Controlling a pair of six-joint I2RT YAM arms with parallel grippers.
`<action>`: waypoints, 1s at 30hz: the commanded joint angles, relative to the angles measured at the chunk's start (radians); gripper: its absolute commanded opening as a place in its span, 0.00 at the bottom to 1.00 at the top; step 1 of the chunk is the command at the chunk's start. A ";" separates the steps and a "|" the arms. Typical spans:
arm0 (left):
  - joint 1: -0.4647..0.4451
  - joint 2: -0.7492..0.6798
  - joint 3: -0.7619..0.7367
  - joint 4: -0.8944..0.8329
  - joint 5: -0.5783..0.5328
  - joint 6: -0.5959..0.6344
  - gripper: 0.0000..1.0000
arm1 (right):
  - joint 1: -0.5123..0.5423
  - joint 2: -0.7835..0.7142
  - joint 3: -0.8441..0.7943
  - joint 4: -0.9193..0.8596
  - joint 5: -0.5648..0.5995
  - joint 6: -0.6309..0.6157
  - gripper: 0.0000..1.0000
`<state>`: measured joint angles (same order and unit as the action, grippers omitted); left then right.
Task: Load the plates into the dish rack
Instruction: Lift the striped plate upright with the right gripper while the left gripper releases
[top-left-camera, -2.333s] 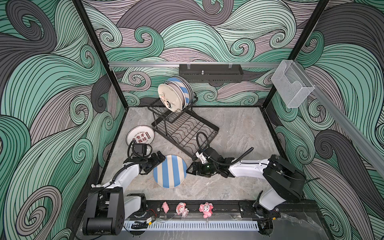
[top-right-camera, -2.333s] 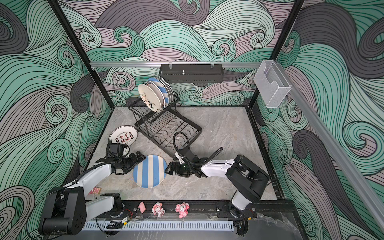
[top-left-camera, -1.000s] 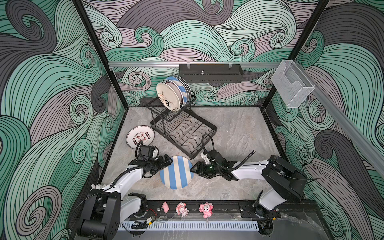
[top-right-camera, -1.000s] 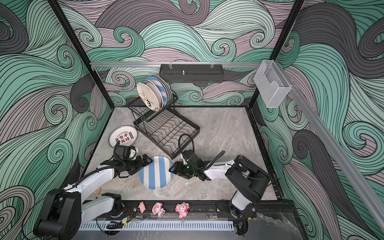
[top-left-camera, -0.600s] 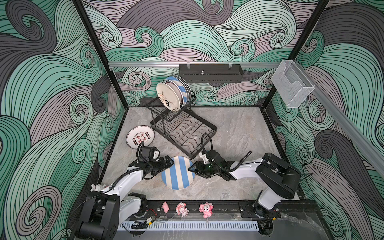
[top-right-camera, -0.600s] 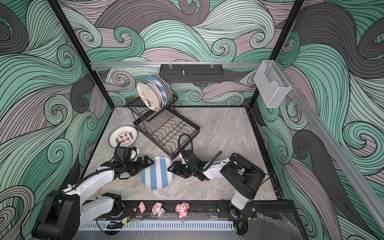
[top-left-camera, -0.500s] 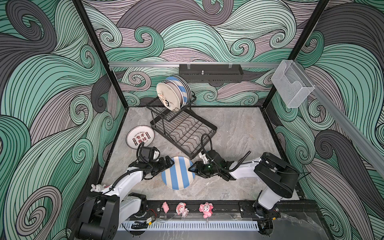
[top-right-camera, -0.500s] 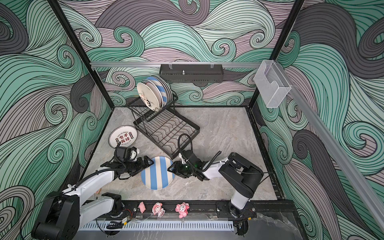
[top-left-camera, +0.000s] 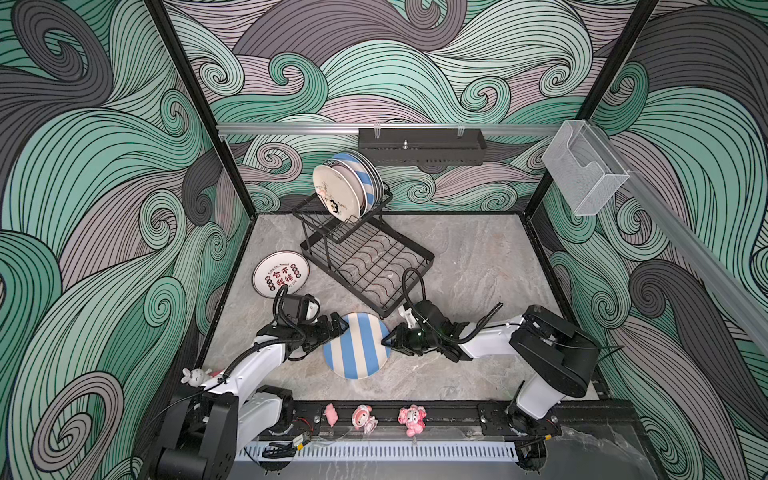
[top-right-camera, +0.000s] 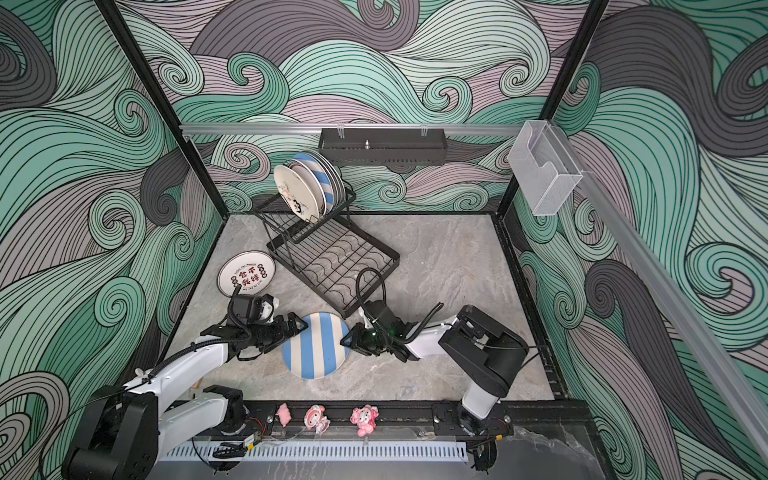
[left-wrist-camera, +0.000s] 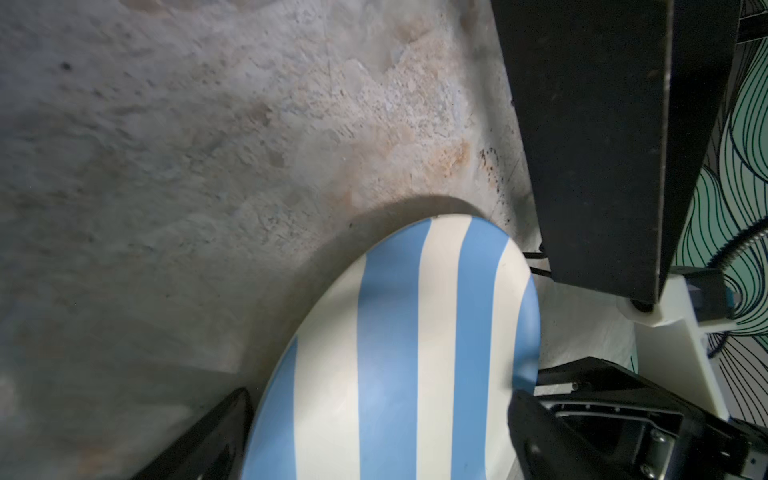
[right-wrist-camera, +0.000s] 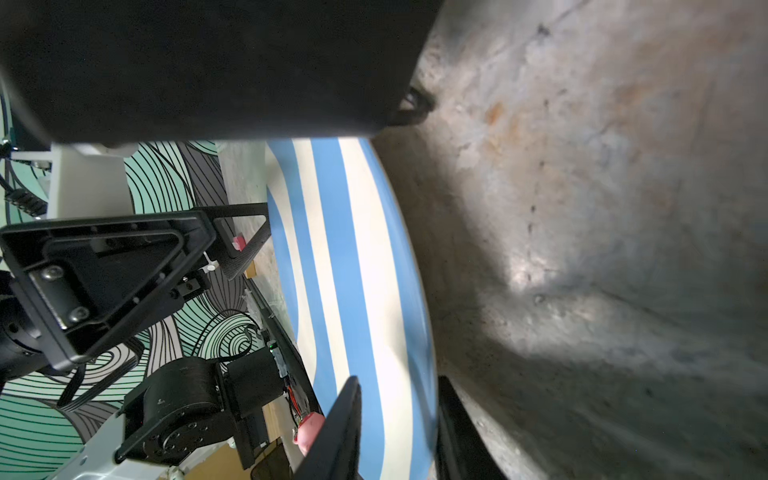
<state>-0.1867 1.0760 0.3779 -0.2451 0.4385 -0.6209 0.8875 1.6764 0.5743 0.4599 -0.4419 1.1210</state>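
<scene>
— At the front of the table (top-left-camera: 478, 266), between the two arms: which item is engaged?
— The striped plate (top-left-camera: 357, 351), blue and white. It sits near the front corner of the dish rack (top-left-camera: 384, 311).
— Condition of the right gripper (top-left-camera: 387, 341)?
— Pressed together on the plate's rim. In the right wrist view one of its fingers (right-wrist-camera: 340, 428) lies over the striped face and the other sits against the underside edge, with the rim pinched between them.
— Condition of the left gripper (top-left-camera: 334, 330)?
— Spread wide. In the left wrist view its fingers (left-wrist-camera: 208, 440) stand on either side of the plate's opposite arc, and the plate fills the span between them. Whether they bear on the rim cannot be told.
— Does the plate lie flat?
— Cannot be told. The left wrist view shows a shadow on the table along its far rim.
— Contents of the rack?
— Upper basket: several racked plates (top-left-camera: 347, 189) standing on edge and leaning, a cream one in front and a blue-striped one behind it.
— Other items on the table?
— One white plate with red characters (top-left-camera: 281, 275) lies flat, face up, just beside the rack's left side and behind the left arm's wrist.
</scene>
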 joint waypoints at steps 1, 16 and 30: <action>-0.012 0.004 -0.027 -0.065 0.019 -0.017 0.99 | 0.008 -0.020 0.021 0.042 -0.015 -0.021 0.27; -0.012 -0.036 -0.012 -0.129 -0.044 -0.016 0.99 | 0.024 -0.034 0.055 0.012 -0.031 -0.052 0.11; -0.010 -0.096 0.189 -0.320 -0.152 0.011 0.99 | 0.024 -0.258 0.114 -0.290 0.050 -0.244 0.02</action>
<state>-0.1925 0.9989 0.4908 -0.4797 0.3290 -0.6209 0.9058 1.4887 0.6365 0.2584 -0.4259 0.9665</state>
